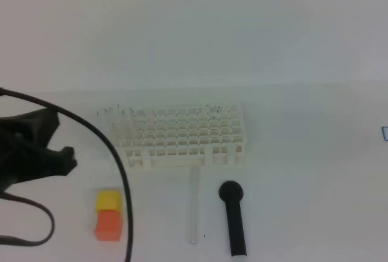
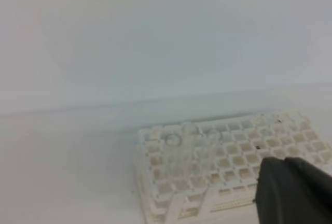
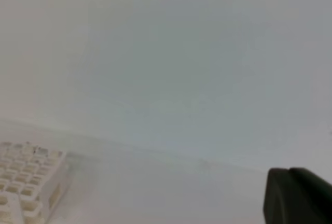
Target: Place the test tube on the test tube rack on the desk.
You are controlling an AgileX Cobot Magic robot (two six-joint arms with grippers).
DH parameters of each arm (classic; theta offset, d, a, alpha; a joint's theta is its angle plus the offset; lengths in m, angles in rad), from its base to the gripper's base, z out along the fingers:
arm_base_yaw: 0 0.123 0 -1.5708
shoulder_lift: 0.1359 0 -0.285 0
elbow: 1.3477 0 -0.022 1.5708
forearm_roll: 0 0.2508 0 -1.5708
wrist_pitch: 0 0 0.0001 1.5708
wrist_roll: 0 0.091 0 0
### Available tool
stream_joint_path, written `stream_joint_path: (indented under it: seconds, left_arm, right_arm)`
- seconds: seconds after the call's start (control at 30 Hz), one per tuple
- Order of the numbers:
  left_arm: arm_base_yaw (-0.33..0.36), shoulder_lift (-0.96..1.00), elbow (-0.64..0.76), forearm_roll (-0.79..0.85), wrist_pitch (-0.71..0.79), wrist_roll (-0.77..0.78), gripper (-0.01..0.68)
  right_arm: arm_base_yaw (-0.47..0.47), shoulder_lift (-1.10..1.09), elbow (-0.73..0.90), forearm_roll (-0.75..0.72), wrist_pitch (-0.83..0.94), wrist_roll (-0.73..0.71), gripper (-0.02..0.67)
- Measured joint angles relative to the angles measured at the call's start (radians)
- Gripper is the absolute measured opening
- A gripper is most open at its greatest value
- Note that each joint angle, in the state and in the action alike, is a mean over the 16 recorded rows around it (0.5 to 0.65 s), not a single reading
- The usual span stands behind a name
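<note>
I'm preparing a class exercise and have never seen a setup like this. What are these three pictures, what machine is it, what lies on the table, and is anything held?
It is a two-armed robot. One picture looks down from above; the other two come from cameras on its wrists. On the white desk stand a white test tube rack, a clear test tube lying in front of it, a black rod and a yellow block beside an orange block. The left gripper is shut and empty. The right gripper shows only as a dark edge; it holds nothing visible.

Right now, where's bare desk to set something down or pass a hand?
Bare: the desk right of the black rod, and behind the test tube rack. Crowded: in front of the rack, where the test tube, rod and yellow and orange blocks lie.
</note>
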Motion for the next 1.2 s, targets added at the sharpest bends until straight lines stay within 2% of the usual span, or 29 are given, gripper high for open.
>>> stream_joint_path:
  seconds: [0.17, 0.4, 0.6, 0.7, 0.97, 1.2]
  left_arm:
    - [-0.071, 0.114, -0.005, -0.001, 0.02, -0.045, 0.04]
    - [-0.088, 0.207, -0.029, -0.055, 0.142, -0.063, 0.189]
    - [-0.088, 0.229, -0.068, -0.227, 0.284, 0.061, 0.315]
    - [-0.088, 0.232, -0.087, -0.351, 0.344, 0.141, 0.35]
    - [-0.11, 0.288, -0.114, -0.641, 0.444, 0.3, 0.355]
    - [-0.196, 0.427, -0.136, -0.696, 0.434, 0.31, 0.353]
  right_arm:
    - [0.024, 0.111, -0.074, 0.001, 0.053, 0.035, 0.004]
    - [0.032, 0.159, -0.152, 0.048, 0.224, 0.035, 0.032]
    - [0.043, 0.168, -0.221, 0.216, 0.427, -0.117, 0.064]
    - [0.049, 0.181, -0.25, 0.328, 0.521, -0.232, 0.091]
    - [0.061, 0.256, -0.286, 0.578, 0.694, -0.482, 0.255]
    - [0.065, 0.328, -0.289, 0.635, 0.78, -0.539, 0.417]
